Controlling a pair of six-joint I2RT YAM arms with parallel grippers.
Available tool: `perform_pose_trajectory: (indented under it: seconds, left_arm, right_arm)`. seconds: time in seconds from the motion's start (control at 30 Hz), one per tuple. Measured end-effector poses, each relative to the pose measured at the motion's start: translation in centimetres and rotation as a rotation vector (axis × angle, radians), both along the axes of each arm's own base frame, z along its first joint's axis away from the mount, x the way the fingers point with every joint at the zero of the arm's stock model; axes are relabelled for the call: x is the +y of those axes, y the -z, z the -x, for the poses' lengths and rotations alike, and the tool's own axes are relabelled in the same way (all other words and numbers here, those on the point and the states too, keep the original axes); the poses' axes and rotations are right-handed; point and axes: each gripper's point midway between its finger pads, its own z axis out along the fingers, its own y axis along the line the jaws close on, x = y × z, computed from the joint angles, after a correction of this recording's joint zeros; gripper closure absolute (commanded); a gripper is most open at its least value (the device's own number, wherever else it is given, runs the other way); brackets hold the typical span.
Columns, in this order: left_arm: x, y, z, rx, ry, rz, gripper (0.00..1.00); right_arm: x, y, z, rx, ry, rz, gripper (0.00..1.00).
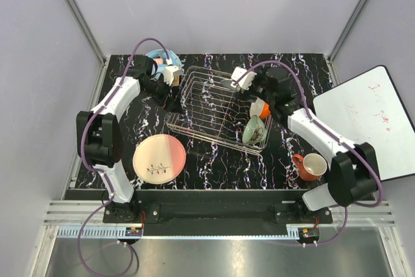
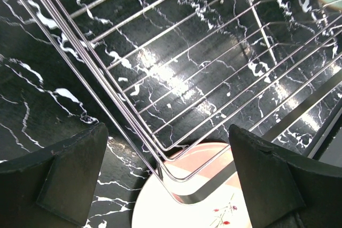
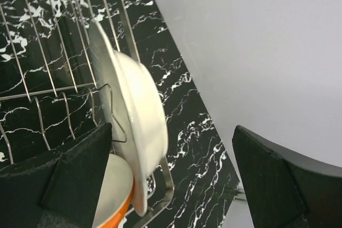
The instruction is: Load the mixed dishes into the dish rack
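The silver wire dish rack (image 1: 194, 105) stands mid-table. In it are a pale green bowl (image 1: 255, 130), an orange-and-white cup (image 1: 260, 108) and a white dish (image 3: 136, 126) standing on edge. The pink-and-cream plate (image 1: 159, 158) lies on the table in front of the rack's left corner, and it also shows in the left wrist view (image 2: 181, 209). The orange-red mug (image 1: 310, 166) stands on the table at the right. My left gripper (image 1: 172, 74) (image 2: 166, 132) is open and empty above the rack's left side (image 2: 176, 78). My right gripper (image 1: 240, 79) (image 3: 172, 129) is open, and the white dish stands apart from its left finger.
Blue dishes (image 1: 157, 56) lie at the back left behind my left gripper. A white board (image 1: 366, 121) leans at the right edge. The grey enclosure walls close in the table at the back and sides. The orange cup (image 3: 109, 198) sits just under the white dish.
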Motion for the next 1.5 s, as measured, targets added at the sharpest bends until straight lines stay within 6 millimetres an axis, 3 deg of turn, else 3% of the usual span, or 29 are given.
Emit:
perform_pose_trajectory:
  seconds: [0.23, 0.3, 0.4, 0.5, 0.6, 0.77, 0.87, 1.07, 1.37, 1.5]
  left_arm:
    - [0.4, 1.4, 0.1, 0.006, -0.001, -0.024, 0.01]
    - [0.4, 1.7, 0.0, 0.0, -0.001, -0.029, 0.01]
    - [0.5, 2.2, 0.2, 0.006, -0.001, -0.034, 0.01]
    - [0.6, 2.9, 0.6, 0.022, -0.001, -0.039, 0.01]
    - [0.8, 3.6, 1.1, 0.037, 0.0, -0.045, 0.01]
    - [0.9, 4.3, 1.6, 0.053, 0.003, -0.051, 0.01]
    - [1.0, 4.5, 1.7, 0.052, 0.007, -0.054, 0.01]
    - [1.1, 4.9, 2.0, 0.056, 0.013, -0.059, 0.01]
    - [1.3, 5.3, 2.3, 0.06, 0.012, -0.071, 0.01]
    - [1.4, 5.3, 2.2, 0.054, 0.01, -0.075, 0.01]
  right_arm:
    - [-2.5, -4.2, 2.8, -0.056, 0.112, -0.125, 0.0]
    - [-4.6, -6.2, 3.4, -0.075, 0.245, -0.234, 0.0]
    - [-8.4, -7.4, 3.7, -0.08, 0.473, -0.393, 0.0]
    - [-12.3, -6.2, 2.8, -0.034, 0.704, -0.498, 0.0]
    - [-15.9, -3.0, 1.2, 0.077, 0.944, -0.591, 0.0]
    - [-19.2, 1.7, -0.2, 0.235, 1.165, -0.709, 0.0]
    - [-19.5, 4.2, -0.1, 0.327, 1.226, -0.752, 0.0]
    - [-18.0, 7.8, 0.4, 0.483, 1.245, -0.79, 0.01]
    - [-16.4, 8.8, 0.4, 0.566, 1.215, -0.84, 0.02]
    - [-15.7, 10.3, 0.3, 0.62, 1.209, -0.84, 0.02]
